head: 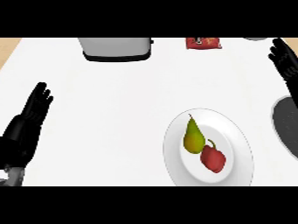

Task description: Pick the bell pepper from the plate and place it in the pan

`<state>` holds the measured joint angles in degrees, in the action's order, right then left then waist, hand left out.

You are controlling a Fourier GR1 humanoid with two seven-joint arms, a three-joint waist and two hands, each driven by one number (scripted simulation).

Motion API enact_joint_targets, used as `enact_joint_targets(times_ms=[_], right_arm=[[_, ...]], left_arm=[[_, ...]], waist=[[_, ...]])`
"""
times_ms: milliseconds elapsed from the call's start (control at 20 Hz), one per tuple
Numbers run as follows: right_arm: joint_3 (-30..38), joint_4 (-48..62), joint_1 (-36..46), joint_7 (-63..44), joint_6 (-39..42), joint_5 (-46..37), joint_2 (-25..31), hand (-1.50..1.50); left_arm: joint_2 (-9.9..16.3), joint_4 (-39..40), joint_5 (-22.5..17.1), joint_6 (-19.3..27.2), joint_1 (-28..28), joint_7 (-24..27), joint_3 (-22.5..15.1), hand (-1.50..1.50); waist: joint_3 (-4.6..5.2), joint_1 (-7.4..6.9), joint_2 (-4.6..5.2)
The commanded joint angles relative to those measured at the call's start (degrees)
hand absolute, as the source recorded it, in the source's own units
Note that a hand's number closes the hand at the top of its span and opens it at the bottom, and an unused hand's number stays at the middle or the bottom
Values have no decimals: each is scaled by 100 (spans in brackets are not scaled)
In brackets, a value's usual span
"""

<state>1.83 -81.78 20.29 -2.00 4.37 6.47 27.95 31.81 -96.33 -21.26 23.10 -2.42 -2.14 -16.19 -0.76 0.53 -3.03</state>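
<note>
White countertop (112, 109) fills most of the head view, with a strip of pale wood seen at the upper left corner and another at the upper right. Near the lower middle, slightly to the right, a white plate (236, 144) is set on the counter. On it a red bell pepper (213, 159) is lying toward the lower centre, its stem turned up and to the left, and a green-yellow pear (193, 137) is placed just beside it on the upper left, the two appearing to touch or nearly touch. At the right edge a dark grey pan (286, 127) is partly shown, cut off by the view's border and partly covered by the right arm; it is close to the plate but apart from it. The right hand (288, 61) is seen at the upper right, above the pan, with its fingers straight and spread apart, nothing being held. The left hand (29, 120) is shown at the left edge, fingers up, straight and relaxed, and it too is empty, well apart from the plate. At the top edge a grey appliance with a dark base (116, 48) is cut off by the view, and a small red packet (202, 43) is lying to its right. Whether the right hand touches the pan cannot be told.
</note>
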Motion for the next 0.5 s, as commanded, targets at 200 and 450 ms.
enact_joint_targets(times_ms=[200, 450], right_arm=[[-116, -2210, -1126, 773, -225, 474, -858, 150], [219, -2903, -2989, 836, -1416, -530, -973, -150]], left_arm=[[-671, 67, 394, -46, -77, 793, -405, 0], [-880, 182, 168, -314, 210, 1059, -510, 0]], waist=[[80, 220, 248], [86, 435, 225]])
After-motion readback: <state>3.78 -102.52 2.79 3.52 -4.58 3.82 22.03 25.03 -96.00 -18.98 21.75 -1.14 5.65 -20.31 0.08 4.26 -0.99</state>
